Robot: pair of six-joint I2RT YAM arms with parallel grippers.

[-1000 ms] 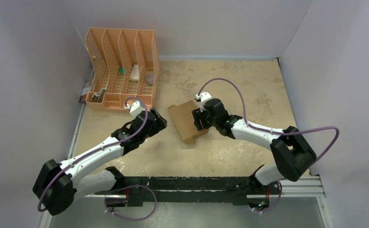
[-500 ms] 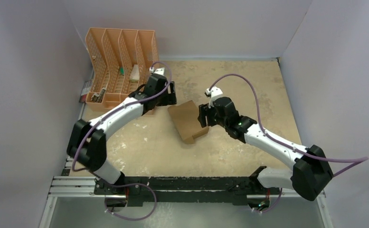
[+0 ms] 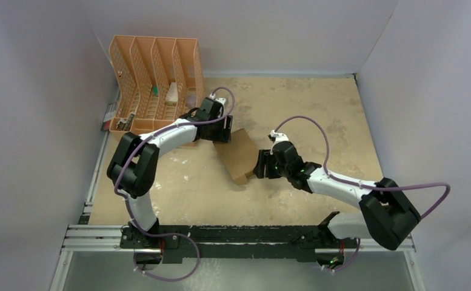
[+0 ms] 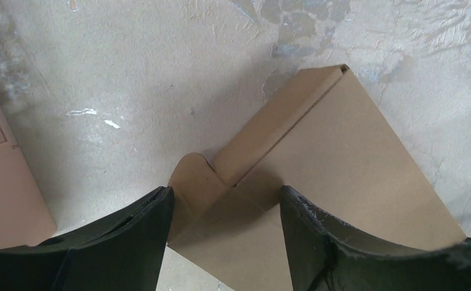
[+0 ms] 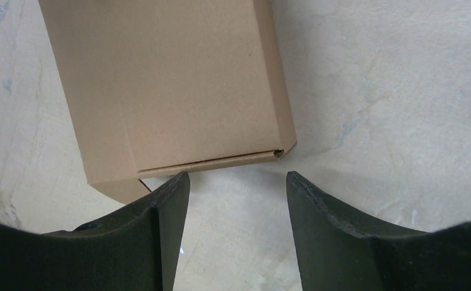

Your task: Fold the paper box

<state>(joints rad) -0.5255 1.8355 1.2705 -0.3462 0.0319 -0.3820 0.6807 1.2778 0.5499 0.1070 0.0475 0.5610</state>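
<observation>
The paper box is a flat brown cardboard rectangle lying askew in the middle of the table. My left gripper hangs open over its far left corner. In the left wrist view that corner and a rounded tab sticking out of it lie between the spread fingers. My right gripper is open at the box's near right side. In the right wrist view the box ends just ahead of the fingertips, and only bare table lies between them.
An orange slotted file organiser stands at the back left, close behind the left arm's wrist; its base edge shows in the left wrist view. Grey walls enclose the table on three sides. The arms' rail runs along the near edge.
The left arm has moved from just left of the box to its far left corner. The right gripper has drawn back from over the box to its near right edge.
</observation>
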